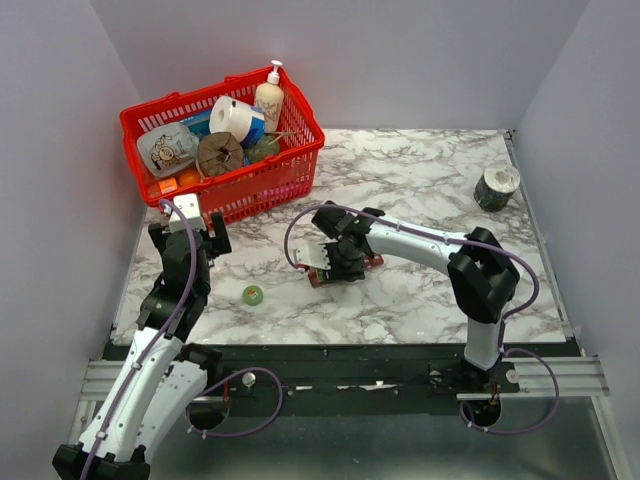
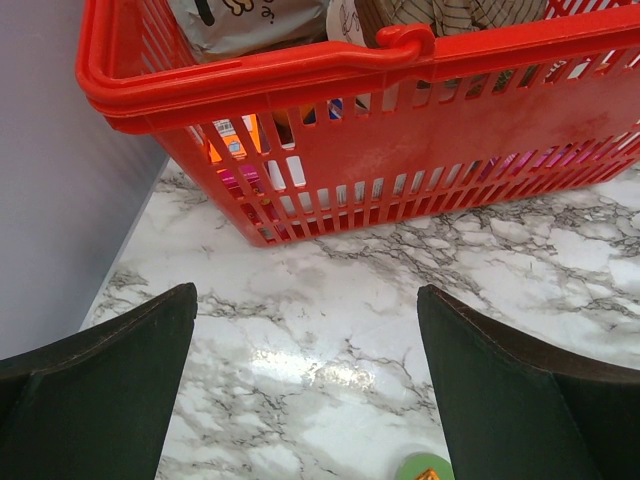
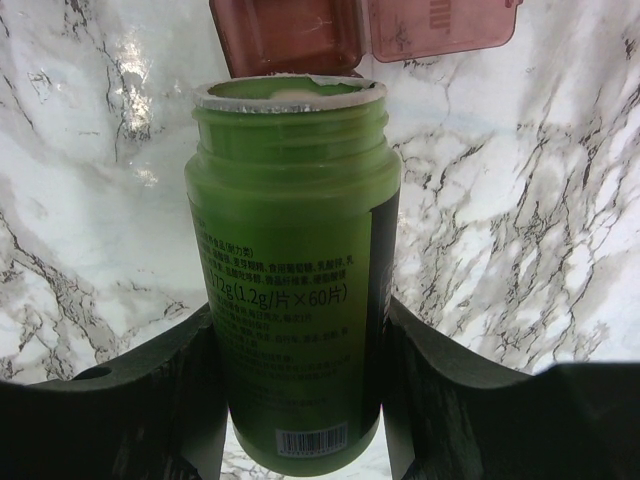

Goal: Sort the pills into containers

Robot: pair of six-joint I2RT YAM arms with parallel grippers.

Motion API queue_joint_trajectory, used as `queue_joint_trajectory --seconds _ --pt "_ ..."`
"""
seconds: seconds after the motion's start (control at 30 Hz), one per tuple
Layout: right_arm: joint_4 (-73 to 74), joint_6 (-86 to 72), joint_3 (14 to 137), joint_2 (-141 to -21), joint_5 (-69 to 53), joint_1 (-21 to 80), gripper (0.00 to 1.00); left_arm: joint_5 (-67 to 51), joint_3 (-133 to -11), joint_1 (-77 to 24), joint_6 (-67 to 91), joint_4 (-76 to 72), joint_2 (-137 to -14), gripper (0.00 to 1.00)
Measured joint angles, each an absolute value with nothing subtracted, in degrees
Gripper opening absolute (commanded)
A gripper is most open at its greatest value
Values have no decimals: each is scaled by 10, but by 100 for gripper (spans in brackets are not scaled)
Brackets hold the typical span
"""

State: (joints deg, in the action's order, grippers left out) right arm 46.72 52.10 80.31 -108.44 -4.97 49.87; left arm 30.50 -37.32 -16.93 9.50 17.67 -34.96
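Centrally on the table lies the strip, a lid flipped open, with the mouth of the green bottle just before it; whether pills lie inside I cannot tell. The right gripper pinches that bottle, while the left gripper hangs spread wide near the basket, a cap beside it.

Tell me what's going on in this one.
The right claw grips an uncapped green bottle, with its mouth pointed at the red-brown pill box. One lid of the pill box is flipped open. Torn foil rims the bottle's mouth, and no pill is visible outside it. The left claw hangs open and empty over the table in front of the red basket. A small green round piece, probably the cap, lies close by.
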Motion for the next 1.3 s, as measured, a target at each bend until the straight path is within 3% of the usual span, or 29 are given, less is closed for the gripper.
queue_joint_trajectory --seconds 1.3 --pt "503 525 843 -1118 58 536 1 286 -373 -168 95 177 -339 99"
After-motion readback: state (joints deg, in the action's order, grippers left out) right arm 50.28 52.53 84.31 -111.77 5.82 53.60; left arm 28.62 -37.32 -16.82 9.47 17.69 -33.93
